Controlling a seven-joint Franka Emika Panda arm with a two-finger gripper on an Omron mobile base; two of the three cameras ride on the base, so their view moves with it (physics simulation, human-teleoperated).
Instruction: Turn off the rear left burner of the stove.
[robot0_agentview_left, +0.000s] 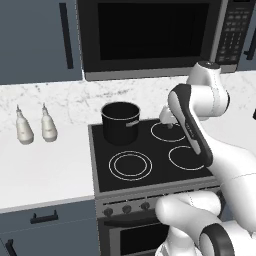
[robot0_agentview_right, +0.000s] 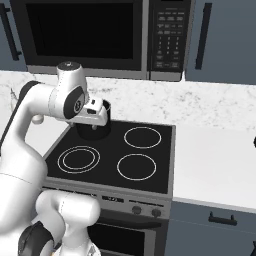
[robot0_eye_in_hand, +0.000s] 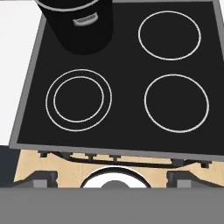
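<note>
Gripper (robot0_eye_in_hand: 112, 181) hangs in front of the stove (robot0_eye_in_hand: 122, 61), fingers apparently spread; the pot (robot0_eye_in_hand: 78, 22) hides the rear left burner, so a wrong knob (robot0_agentview_left: 126, 209) risks being turned.

— Counted on the stove (robot0_agentview_left: 100, 150): one black pot (robot0_agentview_left: 120, 122), three ringed circles (robot0_agentview_left: 130, 165), one of them double-ringed.
— Knobs (robot0_agentview_left: 127, 209)?
— Six, seen from the hand camera.
— On the table (robot0_agentview_left: 45, 165): two white bottles (robot0_agentview_left: 23, 127). Above, one microwave (robot0_agentview_left: 155, 35).
</note>
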